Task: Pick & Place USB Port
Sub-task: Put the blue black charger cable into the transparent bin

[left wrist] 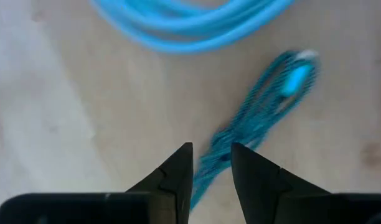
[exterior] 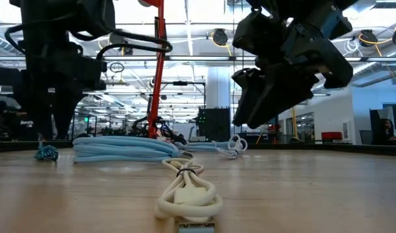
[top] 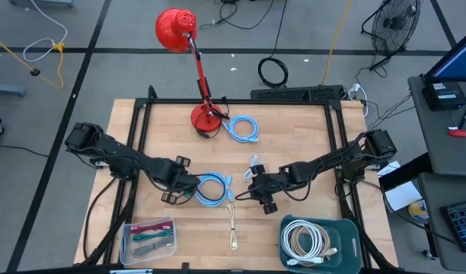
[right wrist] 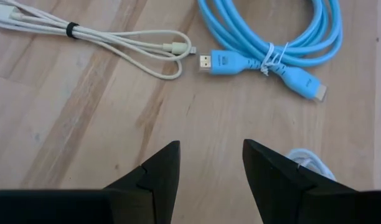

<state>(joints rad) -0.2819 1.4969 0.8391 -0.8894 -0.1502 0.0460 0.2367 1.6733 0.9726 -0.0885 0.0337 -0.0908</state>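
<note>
A small teal braided USB cable (left wrist: 265, 102) lies bundled on the wooden table, just left of a light-blue cable coil (top: 212, 189). My left gripper (left wrist: 212, 165) points straight down over the bundle's end, open, one finger on each side of the strand; I cannot tell whether they touch it. In the low view the bundle (exterior: 46, 153) rests on the table under the left arm. My right gripper (right wrist: 210, 162) hangs open above bare wood at the coil's right, slanting down, with nothing between its fingers.
A cream cable (top: 231, 224) lies near the front edge. A green bin of white cables (top: 318, 242) stands at front right and a clear box (top: 149, 237) at front left. A red lamp (top: 206, 118) and a second blue coil (top: 244, 129) are at the back. A white cable (right wrist: 305, 162) lies by the right gripper.
</note>
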